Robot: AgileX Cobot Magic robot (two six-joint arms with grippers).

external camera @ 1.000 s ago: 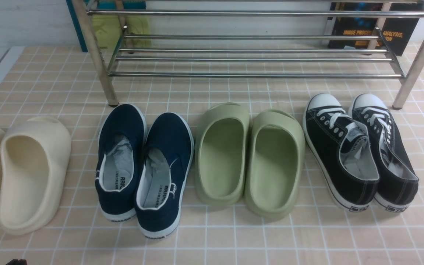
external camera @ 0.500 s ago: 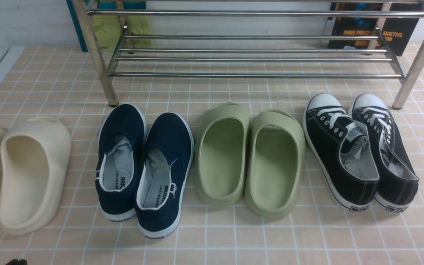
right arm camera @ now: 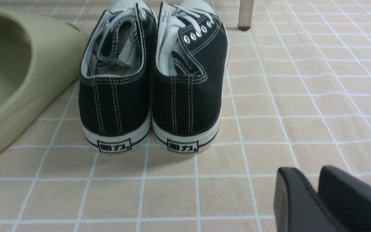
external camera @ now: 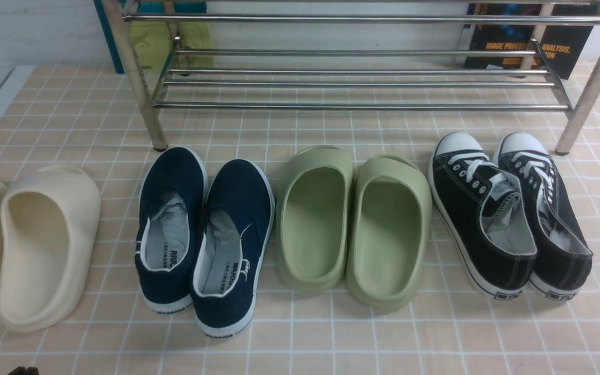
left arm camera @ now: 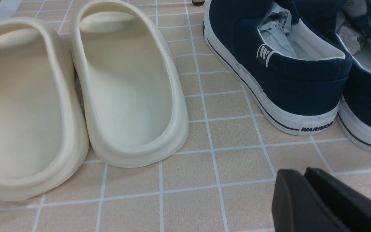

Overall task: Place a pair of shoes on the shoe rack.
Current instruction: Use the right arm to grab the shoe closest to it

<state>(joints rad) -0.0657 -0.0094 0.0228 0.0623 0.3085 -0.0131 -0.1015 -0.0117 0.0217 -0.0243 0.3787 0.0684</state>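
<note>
Beige floor with a white grid (external camera: 331,338)
Left to right, set down directly: cream foam slippers (external camera: 45,307), navy canvas slip-ons (external camera: 232,182), green foam slippers (external camera: 313,281), black canvas sneakers (external camera: 451,198); towards the far edge, standing, shiny steel-tube rack (external camera: 362,107).

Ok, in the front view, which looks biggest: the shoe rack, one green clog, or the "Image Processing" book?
1. Steel shoe rack, partly cut off
Green foam clog and "Image Processing" book: unsure, the book is farther away and partly hidden.
</note>
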